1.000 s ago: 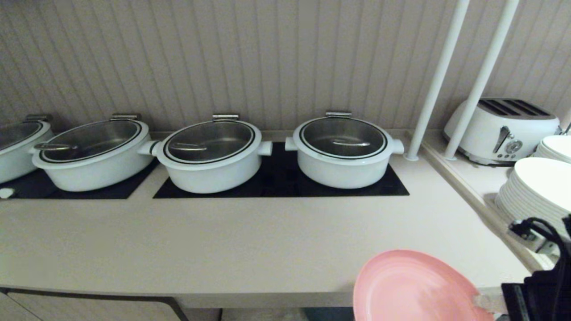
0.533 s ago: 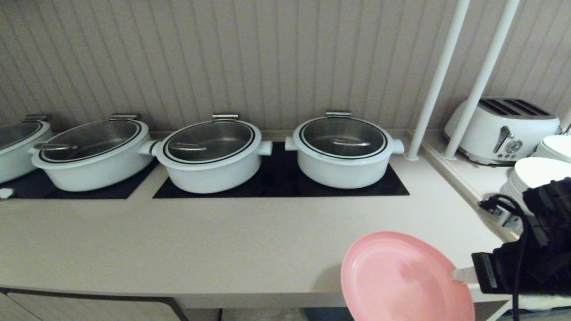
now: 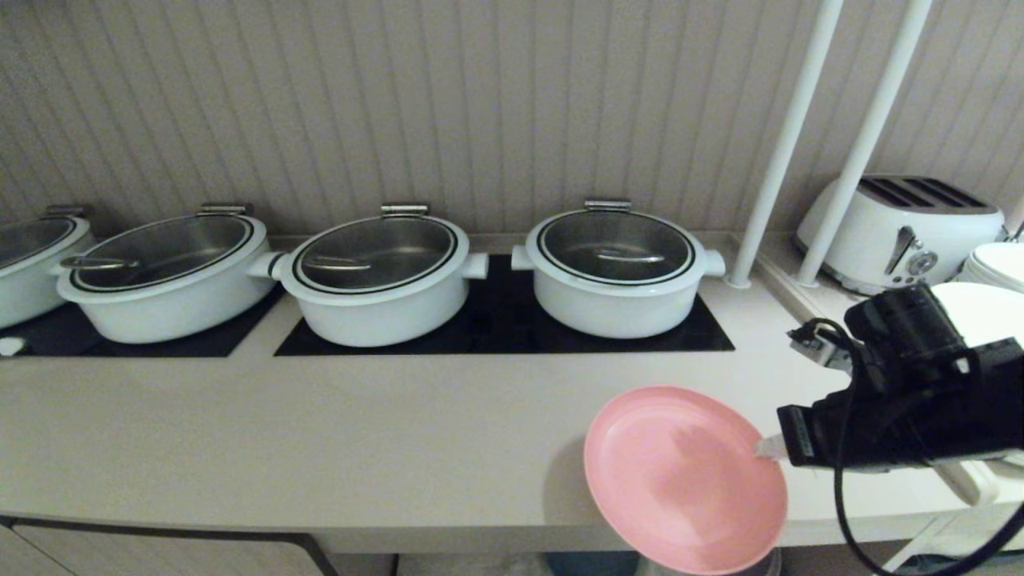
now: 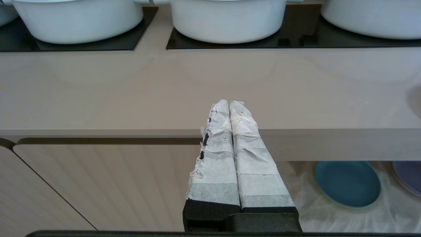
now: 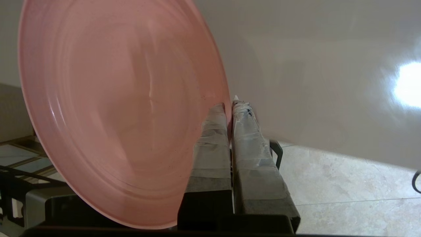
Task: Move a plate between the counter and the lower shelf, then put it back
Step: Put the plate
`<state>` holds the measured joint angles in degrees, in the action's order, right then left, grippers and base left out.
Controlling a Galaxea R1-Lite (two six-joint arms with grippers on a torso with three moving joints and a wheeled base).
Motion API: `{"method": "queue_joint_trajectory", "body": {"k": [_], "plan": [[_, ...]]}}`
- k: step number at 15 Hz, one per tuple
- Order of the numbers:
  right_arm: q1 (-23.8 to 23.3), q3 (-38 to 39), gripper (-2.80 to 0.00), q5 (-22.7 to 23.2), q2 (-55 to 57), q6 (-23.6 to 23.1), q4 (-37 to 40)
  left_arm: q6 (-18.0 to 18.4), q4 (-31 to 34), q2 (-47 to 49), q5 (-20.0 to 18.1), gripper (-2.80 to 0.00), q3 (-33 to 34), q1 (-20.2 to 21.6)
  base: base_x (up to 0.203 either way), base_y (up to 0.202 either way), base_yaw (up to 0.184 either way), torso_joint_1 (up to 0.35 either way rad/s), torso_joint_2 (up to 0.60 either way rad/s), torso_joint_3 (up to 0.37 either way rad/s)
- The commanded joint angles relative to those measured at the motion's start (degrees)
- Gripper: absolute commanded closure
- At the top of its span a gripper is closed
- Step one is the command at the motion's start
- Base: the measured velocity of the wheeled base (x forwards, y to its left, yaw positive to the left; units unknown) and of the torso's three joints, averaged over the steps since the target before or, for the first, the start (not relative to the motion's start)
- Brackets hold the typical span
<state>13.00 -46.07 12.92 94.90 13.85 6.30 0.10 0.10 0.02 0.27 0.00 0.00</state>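
Currently, the right gripper [image 3: 772,448] is clamping the right-hand rim of the pink plate [image 3: 680,476], with its taped fingers [image 5: 213,131] pressing together on the thin edge. It is holding the plate in the air, tilted, at the front right of the counter [image 3: 360,432]; part of the plate is overhanging the counter's front edge, and a shadow is lying on the worktop beside it. The left gripper [image 4: 229,104] is idling with its taped fingers together, pointing at the counter's front edge, well apart from the plate.

The step in hand appears to be the return of the plate to the counter. To do it well, the arm should be carrying the plate farther inward until its whole base is above the worktop, then levelling it before lowering. The grip covers only a small part of the rim, so any quick swing is likely to be making the plate pivot or slip. The fingers should be parting only once the base is resting flat. The nearest white pot [image 3: 616,276] and the stacked white plates [image 3: 980,300] at the right are obstacles worth keeping clear of.
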Motion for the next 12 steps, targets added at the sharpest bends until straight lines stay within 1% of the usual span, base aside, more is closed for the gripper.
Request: {"method": "queue_joint_trajectory", "body": {"k": [1,5,6,8,12], "plan": [[0.46,-2.23,0.0,0.09,4.23,0.11,0.03,-0.01,-0.01,-0.02,0.0,0.0,0.0,0.0,0.0,0.0,0.0,0.0,0.0,0.0],[2.98,-6.38,0.0,0.14,9.22,0.2,-0.08,-0.01,-0.01,-0.02,0.0,0.0,0.0,0.0,0.0,0.0,0.0,0.0,0.0,0.0],[3.66,-7.57,0.0,0.1,10.38,1.22,-0.47,-0.01,-0.01,-0.02,0.0,0.0,0.0,0.0,0.0,0.0,0.0,0.0,0.0,0.0],[4.98,-9.59,0.0,0.09,12.56,5.42,-2.79,-0.01,-0.01,-0.02,0.0,0.0,0.0,0.0,0.0,0.0,0.0,0.0,0.0,0.0],[6.01,-12.06,0.0,0.09,16.06,5.84,-3.46,-0.01,-0.01,-0.02,0.0,0.0,0.0,0.0,0.0,0.0,0.0,0.0,0.0,0.0]]}}
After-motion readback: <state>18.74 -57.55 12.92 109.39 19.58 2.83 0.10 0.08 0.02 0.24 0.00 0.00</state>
